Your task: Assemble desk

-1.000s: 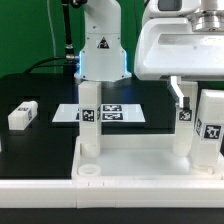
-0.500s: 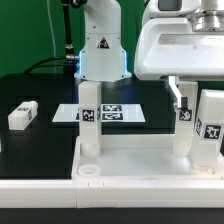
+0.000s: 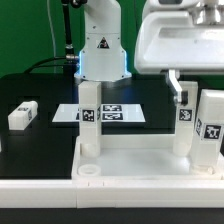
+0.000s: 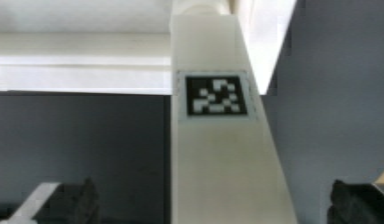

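Foremost, the desk top [image 3: 140, 150]: a large white plastic rectangular tray with a raised rim. It lies flat across the lower half of the exterior view, from left of centre to the right edge. Its long axis runs left to right, open side up.

Contents: three white block legs, upright, long axes vertical, each tagged.
- first leg [image 3: 88, 122] at the tray's left end
- second leg [image 3: 185, 128] at the right
- third leg [image 3: 211, 128] just beside it, at the frame's right edge

Also a round hole [image 3: 88, 170] at the near left corner.

Loose item: the fourth leg [image 3: 22, 115], lying flat on the black table [image 3: 40, 150], middle left, well apart from the tray.

Upper right, above the second leg: the gripper [image 4: 210, 203]. In the wrist view its dark fingertips [image 4: 64, 200] stand wide apart either side of a tagged leg, with gaps on both sides, gripping nothing.

Behind the tray, centre: the marker board [image 3: 112, 113].
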You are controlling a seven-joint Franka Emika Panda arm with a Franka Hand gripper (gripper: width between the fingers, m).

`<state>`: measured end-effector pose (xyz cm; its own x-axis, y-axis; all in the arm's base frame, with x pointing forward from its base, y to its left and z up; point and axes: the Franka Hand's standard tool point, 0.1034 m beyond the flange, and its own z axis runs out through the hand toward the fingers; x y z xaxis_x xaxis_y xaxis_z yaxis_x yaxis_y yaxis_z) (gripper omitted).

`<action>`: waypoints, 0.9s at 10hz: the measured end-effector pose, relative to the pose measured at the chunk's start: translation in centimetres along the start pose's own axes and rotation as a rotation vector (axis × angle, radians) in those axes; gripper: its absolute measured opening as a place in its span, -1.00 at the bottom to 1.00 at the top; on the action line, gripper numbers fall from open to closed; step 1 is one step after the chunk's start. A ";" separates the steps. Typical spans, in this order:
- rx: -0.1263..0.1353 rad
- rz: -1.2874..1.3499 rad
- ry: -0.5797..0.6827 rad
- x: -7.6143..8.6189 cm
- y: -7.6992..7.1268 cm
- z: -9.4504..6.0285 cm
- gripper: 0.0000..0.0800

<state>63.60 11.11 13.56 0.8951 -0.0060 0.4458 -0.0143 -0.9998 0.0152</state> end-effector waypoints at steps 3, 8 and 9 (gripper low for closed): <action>-0.019 0.012 -0.140 -0.1 0.6 0.1 0.62; -0.075 0.027 -0.405 1.0 0.8 1.2 0.62; -0.079 0.046 -0.399 1.1 0.4 1.6 0.62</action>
<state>65.31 10.70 12.59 0.9951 -0.0739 0.0659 -0.0791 -0.9937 0.0794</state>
